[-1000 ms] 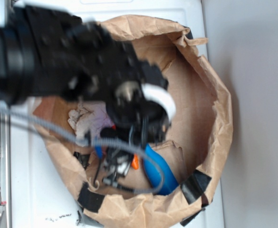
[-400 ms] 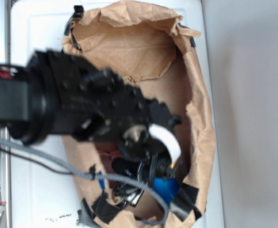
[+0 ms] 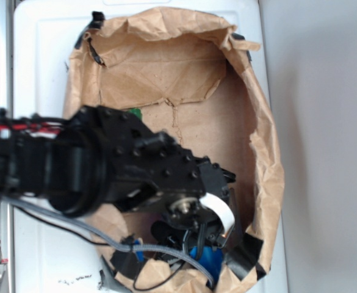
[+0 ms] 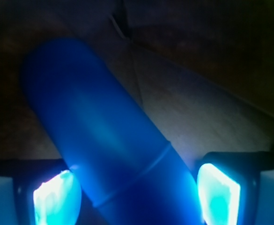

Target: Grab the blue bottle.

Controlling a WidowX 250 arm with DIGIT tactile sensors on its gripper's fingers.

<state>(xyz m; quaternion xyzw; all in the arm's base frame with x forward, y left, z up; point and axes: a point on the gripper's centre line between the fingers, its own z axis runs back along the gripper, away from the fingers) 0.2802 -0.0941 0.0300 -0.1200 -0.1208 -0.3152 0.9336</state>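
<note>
Two views show the moment. From the exterior camera, the black arm (image 3: pixel 93 168) reaches from the left into a crumpled brown paper bag (image 3: pixel 184 91) lying open on a white table (image 3: pixel 44 49). Its gripper (image 3: pixel 205 247) is down at the bag's lower rim, largely masked by the wrist and a white ribbon cable (image 3: pixel 221 213). Only a small patch of the blue bottle (image 3: pixel 207 259) shows there, low in the bag beside black tape (image 3: pixel 246 256) on the rim. A bit of green (image 3: pixel 134 113) peeks out above the arm; what it belongs to cannot be told.

From the wrist camera, the blue bottle (image 4: pixel 108 140) fills the middle, lying slantwise on the brown paper with its rounded end toward upper left. The gripper (image 4: pixel 137 194) stands spread, one fingertip (image 4: pixel 57 197) on each side of the bottle. The left pad sits right against the bottle's side; the right pad is just clear of it.
</note>
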